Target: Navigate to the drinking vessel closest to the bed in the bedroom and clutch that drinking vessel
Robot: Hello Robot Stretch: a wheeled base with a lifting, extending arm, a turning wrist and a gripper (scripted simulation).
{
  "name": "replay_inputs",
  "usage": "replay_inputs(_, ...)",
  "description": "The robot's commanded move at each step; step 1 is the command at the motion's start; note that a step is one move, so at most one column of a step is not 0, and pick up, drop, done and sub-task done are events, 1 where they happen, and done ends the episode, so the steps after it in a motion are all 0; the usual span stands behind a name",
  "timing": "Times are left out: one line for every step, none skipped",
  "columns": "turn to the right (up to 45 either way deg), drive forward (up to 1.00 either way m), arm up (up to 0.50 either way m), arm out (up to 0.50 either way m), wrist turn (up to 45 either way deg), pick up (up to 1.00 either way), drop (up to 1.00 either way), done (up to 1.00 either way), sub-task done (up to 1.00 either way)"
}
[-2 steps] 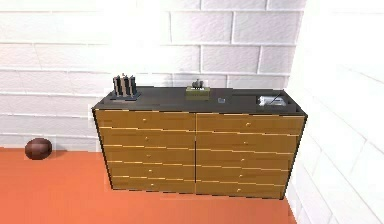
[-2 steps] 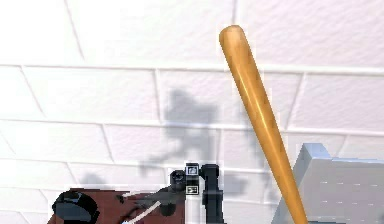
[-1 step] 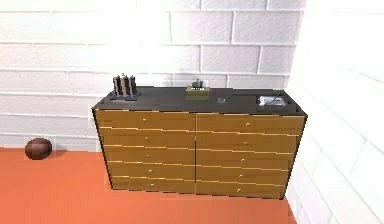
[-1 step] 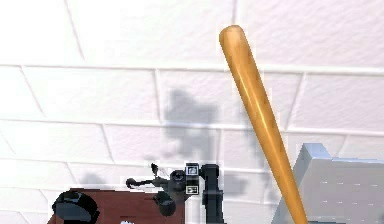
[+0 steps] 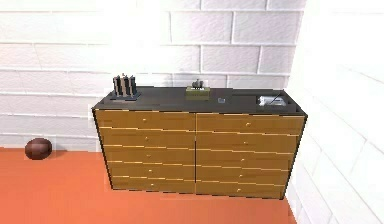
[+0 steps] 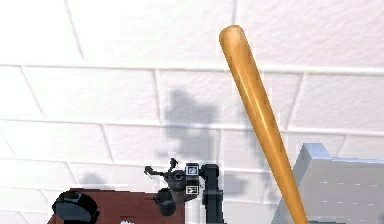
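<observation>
on the dresser's dark top, in the middle of the forward view, stand four small things, and which of them is the drinking vessel cannot be told: a dark pair of upright cylinders (image 5: pixel 125 85) toward the left end, a small dark thing (image 5: pixel 198 91) near the middle, a small dark square just right of it, and a pale thing (image 5: pixel 268 100) at the right end. the dresser (image 5: pixel 200 150) has two columns of wooden drawers and stands against a white brick wall (image 5: pixel 60 50), with a plain white wall (image 5: pixel 345 120) at the frame's right. the floor (image 5: pixel 50 195) is orange-red, and a brown ball (image 5: pixel 38 148) lies on it at the lower left, near the foot of the bricks.

at the bottom left of the arm side view lies a reddish-brown surface (image 6: pixel 115 210) with a dark round thing (image 6: pixel 75 207) on it. right of that, at bottom centre, the gripper (image 6: pixel 160 185) shows at the end of the arm (image 6: pixel 212 207), beside two white squares (image 6: pixel 190 176). its fingers are spread open above that surface, and it holds nothing. a wooden bat (image 6: pixel 258 110) leans from upper centre to lower right, and a grey-blue block (image 6: pixel 335 185) sits at the lower right.
</observation>
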Motion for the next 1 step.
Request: replay_inputs(0.0, 0.00, -0.30, 0.00, 0.0, 0.00, 0.00, 0.00, 0.00)
